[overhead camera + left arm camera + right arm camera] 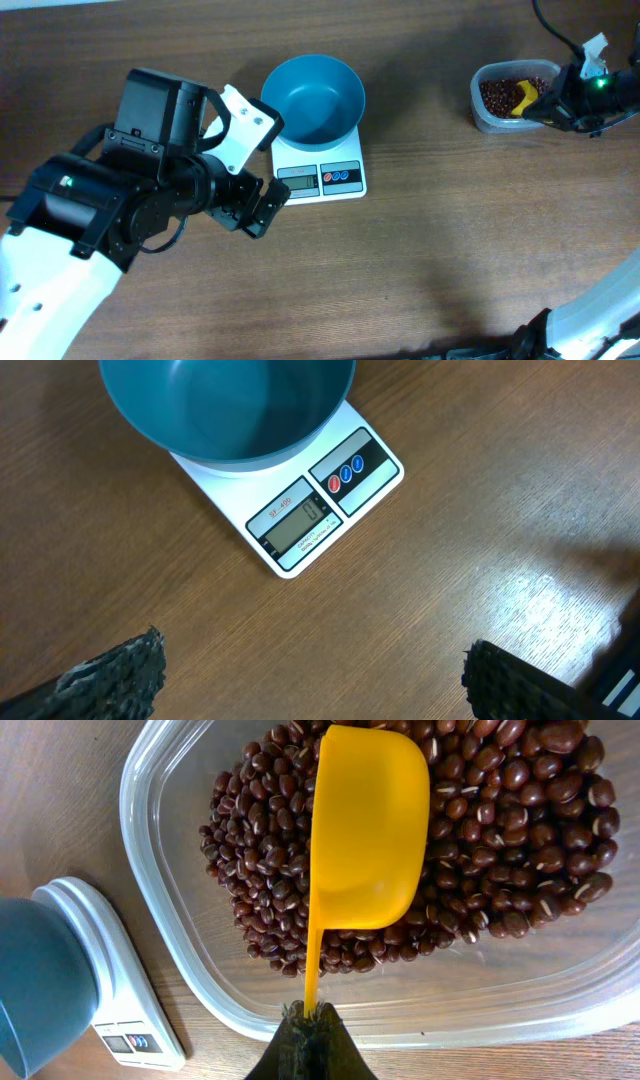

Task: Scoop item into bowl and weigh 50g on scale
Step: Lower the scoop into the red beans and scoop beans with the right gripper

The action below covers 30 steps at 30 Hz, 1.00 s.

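Brown wood-grain worktop, faint glare.
Left pincer released above it; right pincer clenched on yellow scoop handle.

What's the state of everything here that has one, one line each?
bowl: empty, sitting on the scale.
scale: carrying the bowl, reading too small to tell.
beans: heaped in the clear tub, none in the bowl.
scoop: over the beans, held by its handle, no beans visible on it.
left tool: open, empty, beside the scale.
right tool: shut on the scoop.
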Available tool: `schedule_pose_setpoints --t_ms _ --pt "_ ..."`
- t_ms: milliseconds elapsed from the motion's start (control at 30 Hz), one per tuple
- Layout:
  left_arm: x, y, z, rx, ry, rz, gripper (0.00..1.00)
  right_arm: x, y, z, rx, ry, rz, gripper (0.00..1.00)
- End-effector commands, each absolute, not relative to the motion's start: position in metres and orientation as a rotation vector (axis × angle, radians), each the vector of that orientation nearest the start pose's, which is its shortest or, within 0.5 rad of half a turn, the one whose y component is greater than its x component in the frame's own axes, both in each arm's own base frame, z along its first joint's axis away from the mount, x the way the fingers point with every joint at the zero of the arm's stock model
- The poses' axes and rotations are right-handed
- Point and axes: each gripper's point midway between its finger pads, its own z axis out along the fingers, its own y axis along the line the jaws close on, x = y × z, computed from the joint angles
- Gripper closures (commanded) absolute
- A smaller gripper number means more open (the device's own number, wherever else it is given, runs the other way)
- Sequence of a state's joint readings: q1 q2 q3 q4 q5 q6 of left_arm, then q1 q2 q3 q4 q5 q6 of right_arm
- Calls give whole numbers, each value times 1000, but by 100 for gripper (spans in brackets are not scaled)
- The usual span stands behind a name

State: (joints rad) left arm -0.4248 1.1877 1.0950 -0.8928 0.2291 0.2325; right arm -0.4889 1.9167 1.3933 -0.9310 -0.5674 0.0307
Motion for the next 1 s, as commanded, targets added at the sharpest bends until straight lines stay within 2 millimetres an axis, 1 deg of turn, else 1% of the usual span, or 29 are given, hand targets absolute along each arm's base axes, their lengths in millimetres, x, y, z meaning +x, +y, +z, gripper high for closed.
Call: schedule_pose_setpoints --t_ms 0,33,100,133,167,233,333,367,400,500,633,667,767,800,900,967 --pt "263 -163 201 926 2366 -374 1 367 -91 60 736 2761 810 96" --pt "263 -163 201 926 2366 -374 1 366 -84 64 746 2745 884 96" --pt "263 -163 201 926 2366 -374 1 365 -79 72 772 2702 998 96" --pt "263 -163 201 926 2366 -374 1 364 -80 73 791 2694 1009 96" --pt "263 -163 201 926 2366 -374 1 363 -83 73 863 2686 1011 96" --pt "263 -163 201 926 2366 -374 1 365 -91 73 938 2655 1008 96" --pt "263 -163 201 926 2366 -374 1 376 -100 73 994 2599 989 96" --pt "263 -163 201 926 2366 -374 1 384 -105 74 1035 2558 978 96" --pt "263 -163 201 926 2366 -374 1 386 -106 74 1056 2545 979 96" --pt "263 -163 201 926 2366 -374 1 387 -106 74 1062 2541 983 96" --pt "263 -163 201 926 2366 -374 1 385 -106 62 1076 2562 988 96" --pt "263 -163 201 926 2366 -374 1 385 -107 61 1080 2567 976 96" --pt "263 -163 201 926 2366 -374 1 379 -118 52 1105 2608 858 96" --pt "263 -163 201 926 2366 -374 1 379 -119 52 1106 2610 851 96" --pt "263 -163 201 926 2366 -374 1 377 -116 52 1114 2615 868 96" --pt "263 -163 201 926 2366 -374 1 374 -107 57 1044 2627 936 96"
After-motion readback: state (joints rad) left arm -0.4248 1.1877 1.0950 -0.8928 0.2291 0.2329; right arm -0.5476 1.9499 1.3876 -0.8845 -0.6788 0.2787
